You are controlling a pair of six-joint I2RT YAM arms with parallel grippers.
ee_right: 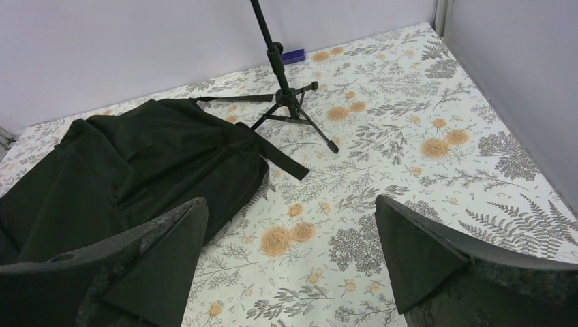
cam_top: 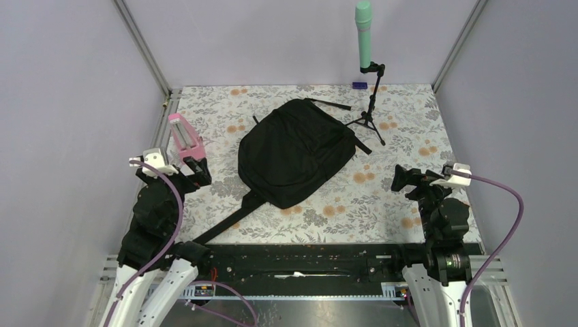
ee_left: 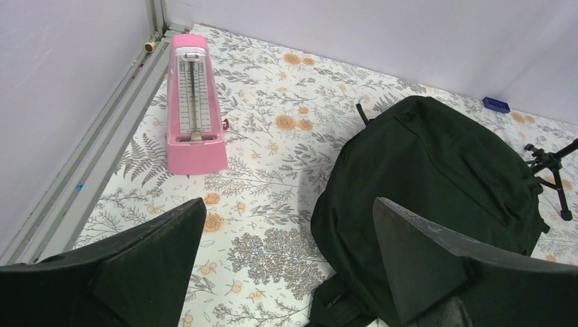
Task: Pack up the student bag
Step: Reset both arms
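The black student bag (cam_top: 295,153) lies flat and zipped in the middle of the floral table, one long strap (cam_top: 228,223) trailing toward the near edge. It also shows in the left wrist view (ee_left: 443,184) and the right wrist view (ee_right: 136,170). A pink metronome (cam_top: 185,138) stands upright at the left, also in the left wrist view (ee_left: 193,105). My left gripper (cam_top: 196,172) is open and empty just near of the metronome, left of the bag. My right gripper (cam_top: 403,179) is open and empty to the right of the bag.
A green microphone (cam_top: 364,34) on a black tripod stand (cam_top: 369,116) stands at the back right, close to the bag's far corner. A small blue block (cam_top: 359,85) lies by the back wall. Grey walls enclose the table on three sides.
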